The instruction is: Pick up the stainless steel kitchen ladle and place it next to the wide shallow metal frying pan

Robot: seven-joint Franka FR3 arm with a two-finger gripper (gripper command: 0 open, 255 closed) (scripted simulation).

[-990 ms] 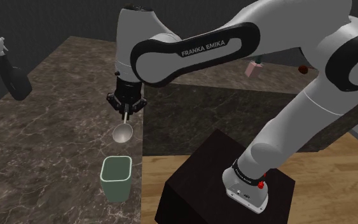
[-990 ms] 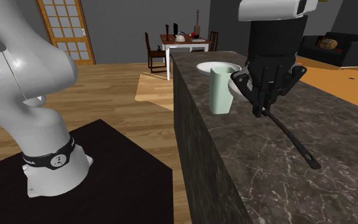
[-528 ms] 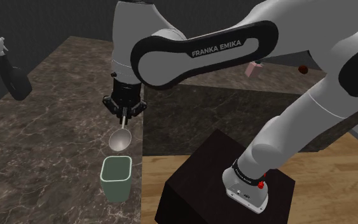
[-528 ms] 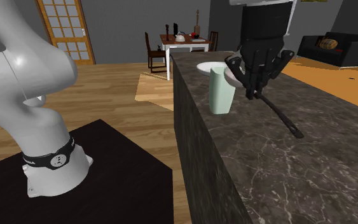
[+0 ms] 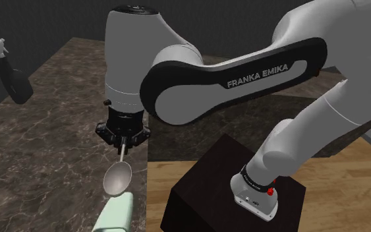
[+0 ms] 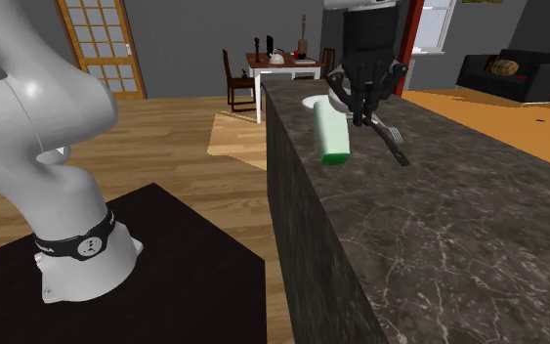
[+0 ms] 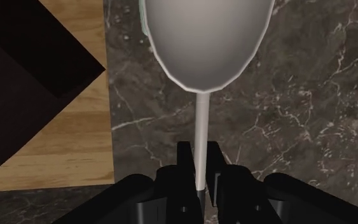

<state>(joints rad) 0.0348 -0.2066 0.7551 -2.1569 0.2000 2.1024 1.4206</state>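
Since half a second ago the arm has swung toward the shoulder view's lower left, and the pale green cup (image 5: 114, 214), upright then, now lies tipped on its side at the counter's edge. The gripper (image 5: 122, 135) is clenched on the ladle (image 5: 118, 178), and in the wrist view both black fingers (image 7: 185, 159) pinch its thin grey stem. The ladle hangs from the gripper over the countertop (image 5: 45, 132). Its bowl sits just above the fallen cup, and whether the two touch cannot be told. The bowl is smooth, oval, matte grey with a paler rim. In the second exterior view the long handle slants down in front of the gripper toward the counter. The countertop is dark stone with fine pale veining. The cup is plain, tapered and thin-walled. A dark spray bottle (image 5: 12, 76) stands well apart. The stand (image 5: 210, 184) is a black box on a wood-plank floor.
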